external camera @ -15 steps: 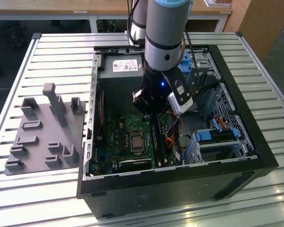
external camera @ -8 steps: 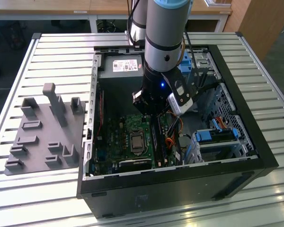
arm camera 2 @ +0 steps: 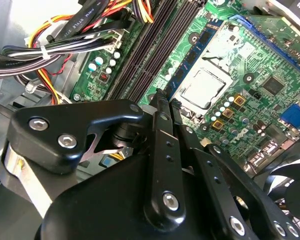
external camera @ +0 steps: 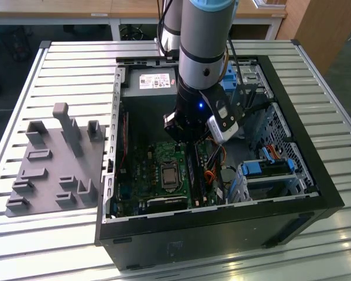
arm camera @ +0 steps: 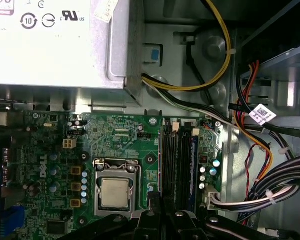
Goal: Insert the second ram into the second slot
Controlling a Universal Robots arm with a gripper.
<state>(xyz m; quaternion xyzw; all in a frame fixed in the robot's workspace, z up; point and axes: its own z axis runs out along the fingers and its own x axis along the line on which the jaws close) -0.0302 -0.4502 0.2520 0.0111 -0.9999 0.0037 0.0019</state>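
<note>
Slatted metal table (external camera: 58,70) bears an open black computer case (external camera: 222,234); the black gripper (arm camera 2: 168,100) hangs over dark memory slots (arm camera: 175,160) on the green motherboard (arm camera: 115,130), jaws almost closed, holding a memory stick.

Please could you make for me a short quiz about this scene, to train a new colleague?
1. True or false: the computer case lies open and its motherboard is visible.
2. Where is the grey tray? A) on the exterior view's left of the case B) on its right C) inside it
3. What does the gripper hang over?
Key: 1 true; 2 A; 3 the memory slots.
</note>
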